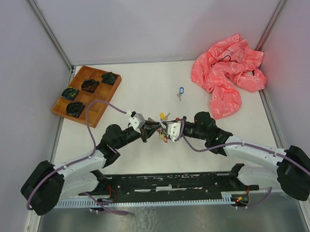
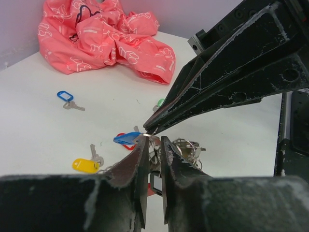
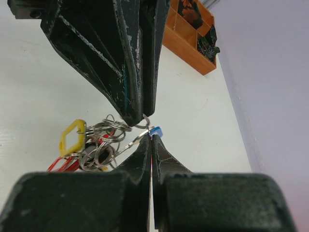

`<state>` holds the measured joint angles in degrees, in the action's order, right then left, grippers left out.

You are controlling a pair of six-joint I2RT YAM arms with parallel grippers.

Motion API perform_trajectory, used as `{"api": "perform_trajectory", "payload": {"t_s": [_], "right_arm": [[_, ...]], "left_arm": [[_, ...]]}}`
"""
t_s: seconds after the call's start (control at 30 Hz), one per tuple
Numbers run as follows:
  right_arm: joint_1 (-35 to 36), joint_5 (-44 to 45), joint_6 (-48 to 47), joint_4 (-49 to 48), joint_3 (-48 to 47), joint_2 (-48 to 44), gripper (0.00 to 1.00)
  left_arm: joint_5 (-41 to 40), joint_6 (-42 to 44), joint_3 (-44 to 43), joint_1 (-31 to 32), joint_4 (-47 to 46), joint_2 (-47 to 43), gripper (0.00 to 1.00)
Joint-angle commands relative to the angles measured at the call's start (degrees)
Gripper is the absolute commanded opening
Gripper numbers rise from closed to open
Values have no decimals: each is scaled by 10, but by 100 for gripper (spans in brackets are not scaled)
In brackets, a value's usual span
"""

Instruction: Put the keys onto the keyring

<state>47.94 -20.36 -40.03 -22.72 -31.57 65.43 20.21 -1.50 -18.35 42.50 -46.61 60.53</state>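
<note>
At the middle of the white desk [image 1: 144,91], toward the near side: keyring [image 3: 104,145] cluster sits between the two arms' tips. Pale lilac walls [image 1: 157,24], metal corner posts [image 1: 50,33]. Wooden tray [image 1: 60,106] at back left. Pink cloth [image 1: 227,75] at back right, its white print too crumpled to read. Blue-tagged key [image 1: 181,91] lies alone, further back. The left jaws: narrow gap, nothing clearly gripped. The right jaws: pressed together, tips touching a ring loop.
</note>
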Motion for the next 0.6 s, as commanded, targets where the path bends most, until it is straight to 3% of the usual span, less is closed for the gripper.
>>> {"api": "perform_trajectory", "payload": {"t_s": [0.0, 0.27, 0.57], "right_arm": [[3, -8, -47, 26, -43, -20, 1], [3, -11, -76, 80, -65, -20, 1], [4, -13, -93, 105, -75, -18, 1]], "left_arm": [[11, 11, -1, 2, 5, -16, 25], [9, 19, -26, 2, 73, -11, 32], [24, 13, -59, 2, 109, 7, 31]]}}
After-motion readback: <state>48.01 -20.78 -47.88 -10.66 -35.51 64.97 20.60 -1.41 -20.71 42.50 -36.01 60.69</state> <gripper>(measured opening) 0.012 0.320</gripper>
